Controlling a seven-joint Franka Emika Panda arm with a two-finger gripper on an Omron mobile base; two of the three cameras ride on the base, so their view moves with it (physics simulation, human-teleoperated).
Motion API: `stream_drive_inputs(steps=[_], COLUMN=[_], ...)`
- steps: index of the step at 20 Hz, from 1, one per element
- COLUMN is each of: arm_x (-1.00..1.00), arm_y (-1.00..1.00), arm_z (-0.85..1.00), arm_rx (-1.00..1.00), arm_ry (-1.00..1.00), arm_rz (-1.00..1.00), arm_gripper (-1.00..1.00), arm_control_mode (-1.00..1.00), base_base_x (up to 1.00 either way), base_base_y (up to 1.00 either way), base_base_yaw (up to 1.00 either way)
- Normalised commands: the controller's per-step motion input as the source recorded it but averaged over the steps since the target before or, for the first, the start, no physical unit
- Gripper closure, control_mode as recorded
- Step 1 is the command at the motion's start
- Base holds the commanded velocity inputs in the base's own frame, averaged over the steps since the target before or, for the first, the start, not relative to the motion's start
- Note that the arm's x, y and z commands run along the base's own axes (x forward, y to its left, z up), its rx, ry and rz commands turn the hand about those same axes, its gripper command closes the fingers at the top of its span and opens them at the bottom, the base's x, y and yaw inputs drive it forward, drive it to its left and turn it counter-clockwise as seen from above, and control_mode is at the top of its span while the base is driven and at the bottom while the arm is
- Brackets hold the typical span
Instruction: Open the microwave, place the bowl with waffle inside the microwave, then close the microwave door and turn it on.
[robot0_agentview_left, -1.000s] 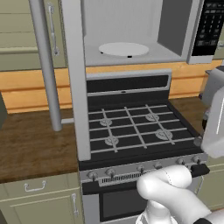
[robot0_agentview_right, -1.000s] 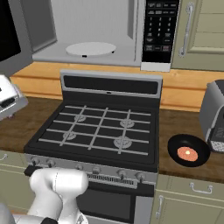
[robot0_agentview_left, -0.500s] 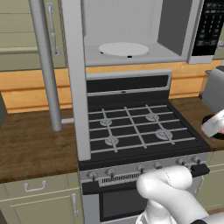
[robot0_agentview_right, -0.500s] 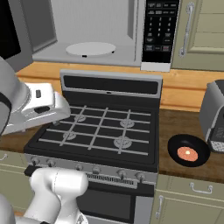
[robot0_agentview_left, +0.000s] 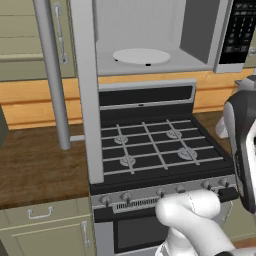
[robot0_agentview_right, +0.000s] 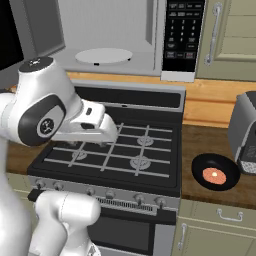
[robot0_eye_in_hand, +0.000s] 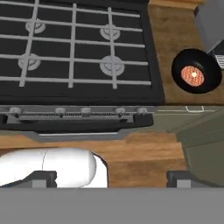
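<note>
The microwave (robot0_agentview_left: 150, 35) stands open above the stove, its white turntable (robot0_agentview_right: 104, 55) bare. The microwave door (robot0_agentview_left: 86, 100) is swung out to the left, its long bar handle (robot0_agentview_left: 52, 75) facing left. The bowl with waffle (robot0_agentview_right: 215, 171), black with a round orange waffle inside, sits on the wooden counter right of the stove, also in the hand view (robot0_eye_in_hand: 195, 71). My gripper (robot0_eye_in_hand: 111, 178) is open and holds nothing, its dark fingertips (robot0_eye_in_hand: 43, 177) wide apart. It hangs above the stove's front edge, left of the bowl and well apart from it.
The black gas stove (robot0_agentview_right: 120, 150) lies below the microwave, with a row of knobs (robot0_eye_in_hand: 78, 111) along its front. A silver toaster (robot0_agentview_right: 245, 132) stands just behind the bowl. My arm (robot0_agentview_right: 45, 110) reaches over the stove's left side. Wooden counter (robot0_agentview_left: 35, 170) lies left of the stove.
The arm has swung in from the left and now reaches over the stove toward the right. The gripper has stayed open. Microwave, door and bowl have not moved.
</note>
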Motion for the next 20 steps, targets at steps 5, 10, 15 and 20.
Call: stream_drive_inputs(steps=[5, 10, 15, 20], arm_x=[0.27, 0.19, 0.32, 0.52], arm_y=[-0.79, -0.91, -0.98, -0.99], arm_z=[-0.50, -0.41, -0.33, -0.37], arm_rx=[0.16, 0.14, 0.15, 0.25], arm_ry=[0.00, 0.02, 0.04, 0.11], arm_rz=[-0.42, -0.57, -0.49, -0.43], arm_gripper=[-1.00, -1.00, -1.00, -1.00], arm_control_mode=[-1.00, -1.00, -1.00, -1.00], base_base_x=[0.00, 0.00, 0.00, 0.00], base_base_y=[0.00, 0.00, 0.00, 0.00], base_base_yaw=[0.00, 0.00, 0.00, 0.00])
